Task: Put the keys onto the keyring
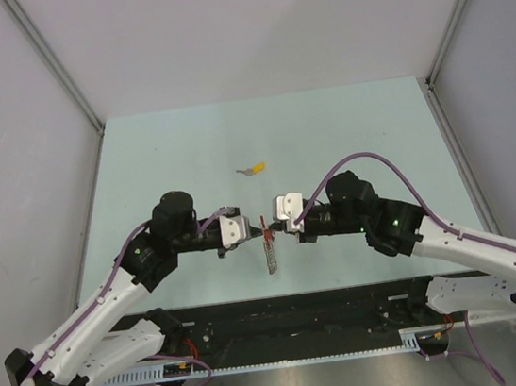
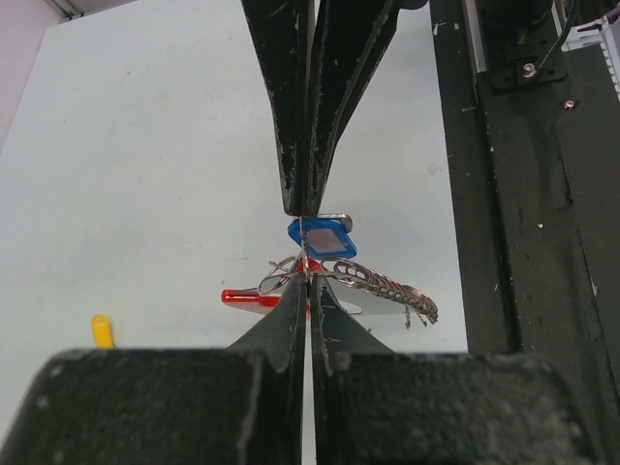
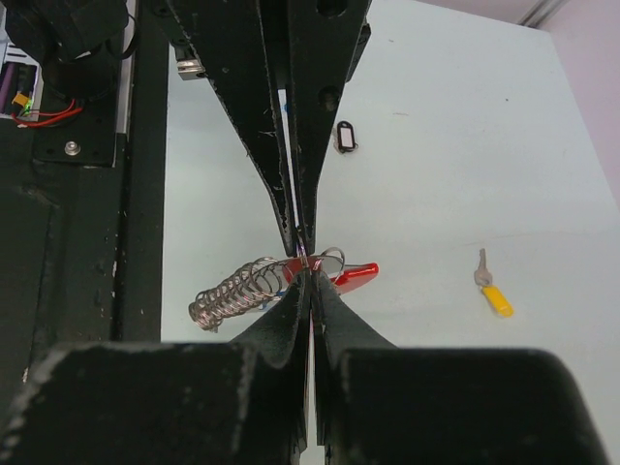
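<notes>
Both pincers meet tip to tip above the worktop (image 1: 345, 134), since threading needs one to steady the ring while the other feeds the key. As far as its wrist view shows, the left pincer (image 2: 308, 283) is pressed together on the thin wire loop of the keyring (image 2: 383, 286). The coiled chain trails off to one side of its tips and the red tag (image 2: 242, 297) juts out the other side, so the loop itself is presented bare.

The right pincer (image 2: 308, 209) comes in from directly opposite, fingers likewise together, and appears clamped on the metal of a red key (image 2: 323, 238). The key's cap sits just off the right pincer's tips, in the short gap between the two pincers, close against the loop. I cannot tell whether the key's hole has caught the wire, because the fingers hide it.

The yellow key (image 3: 494, 294) lies on the worktop well away from both pincers, waiting its turn, I judge. A black loop tag (image 3: 345, 136) lies beyond the left pincer, apart from the work.
</notes>
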Tool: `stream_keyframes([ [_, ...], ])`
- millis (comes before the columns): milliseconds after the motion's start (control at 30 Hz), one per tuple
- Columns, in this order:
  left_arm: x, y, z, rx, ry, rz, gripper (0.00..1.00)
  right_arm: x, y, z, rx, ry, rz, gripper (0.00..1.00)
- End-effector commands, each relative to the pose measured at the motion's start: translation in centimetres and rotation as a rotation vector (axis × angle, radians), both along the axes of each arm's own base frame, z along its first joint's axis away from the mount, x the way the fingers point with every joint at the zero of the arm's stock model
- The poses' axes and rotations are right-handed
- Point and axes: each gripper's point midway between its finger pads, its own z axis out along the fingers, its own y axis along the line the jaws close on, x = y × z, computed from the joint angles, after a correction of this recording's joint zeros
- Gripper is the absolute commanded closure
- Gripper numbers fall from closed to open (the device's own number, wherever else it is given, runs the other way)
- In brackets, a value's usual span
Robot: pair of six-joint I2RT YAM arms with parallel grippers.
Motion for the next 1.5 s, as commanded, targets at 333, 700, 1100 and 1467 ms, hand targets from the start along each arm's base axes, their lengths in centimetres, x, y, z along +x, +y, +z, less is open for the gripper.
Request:
stream_keyframes([
  [333, -1.1, -1.2, 3.0, -0.097, -0.075, -0.081, 1.00, 0.1, 1.7, 2.4, 0.062, 0.003, 0.049, 1.00],
  [700, -0.7, -1.1, 2.7, -0.086, -0.067, -0.054, 1.00, 1.0, 0.5, 2.8, 0.061, 0.003, -0.020, 1.00],
  [1100, -0.3, -1.0, 2.5, -0.079, -0.073, -0.035, 1.00, 0.9, -1.3, 3.3, 0.067, 0.019, -0.059, 1.00],
  [1467, -0.3, -1.4, 2.3, -0.096, -0.056, -0.039, 1.00, 0.1, -1.6, 3.0, 0.057, 0.011, -0.023, 1.00],
])
